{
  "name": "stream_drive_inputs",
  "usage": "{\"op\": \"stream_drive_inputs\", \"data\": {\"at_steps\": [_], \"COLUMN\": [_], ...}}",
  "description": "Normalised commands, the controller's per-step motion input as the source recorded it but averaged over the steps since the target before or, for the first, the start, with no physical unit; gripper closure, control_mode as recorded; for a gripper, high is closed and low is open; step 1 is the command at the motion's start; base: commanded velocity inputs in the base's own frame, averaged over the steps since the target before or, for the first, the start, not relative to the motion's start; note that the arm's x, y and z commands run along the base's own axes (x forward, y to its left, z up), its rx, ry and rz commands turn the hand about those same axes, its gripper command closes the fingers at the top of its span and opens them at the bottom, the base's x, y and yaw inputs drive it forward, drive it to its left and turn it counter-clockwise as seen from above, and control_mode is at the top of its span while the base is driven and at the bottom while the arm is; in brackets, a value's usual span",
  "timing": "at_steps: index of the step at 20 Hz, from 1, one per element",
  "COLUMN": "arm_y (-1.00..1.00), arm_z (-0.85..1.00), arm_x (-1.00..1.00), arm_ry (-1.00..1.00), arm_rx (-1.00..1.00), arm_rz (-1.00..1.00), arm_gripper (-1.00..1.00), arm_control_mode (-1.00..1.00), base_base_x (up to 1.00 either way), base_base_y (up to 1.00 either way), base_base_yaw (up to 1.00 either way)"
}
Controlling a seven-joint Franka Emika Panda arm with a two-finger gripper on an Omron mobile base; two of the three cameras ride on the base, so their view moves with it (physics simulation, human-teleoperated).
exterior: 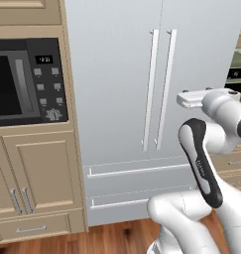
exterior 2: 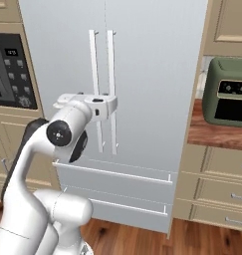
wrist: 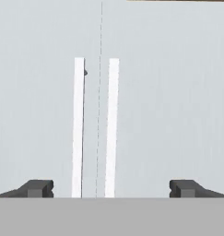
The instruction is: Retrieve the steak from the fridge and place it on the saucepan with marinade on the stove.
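Fridge centre frame, doors closed | microwave left | toaster oven right, on counter | gripper spread wide, facing handles

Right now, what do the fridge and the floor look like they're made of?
The fridge looks like pale grey painted or brushed metal, smooth and matte, though it could be plastic; its bar handles look glossy white. The floor looks like polished wood: reddish-brown planks with grain streaks.
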Motion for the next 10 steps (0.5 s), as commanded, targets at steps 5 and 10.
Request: {"op": "stream_drive_inputs", "data": {"at_steps": [5,10], "arm_y": [-0.22,-0.05], "arm_z": [-0.25,-0.42], "arm_x": [0.52,0.44], "arm_ry": [0.05,-0.01], "arm_rx": [0.00,0.00], "arm_rz": [0.03,0.01], "arm_gripper": [-1.00,-1.00], "arm_control_mode": [-1.00,-1.00], "base_base_x": [0.00,0.00], "base_base_y": [0.00,0.00], "base_base_yaw": [0.00,0.00]}}
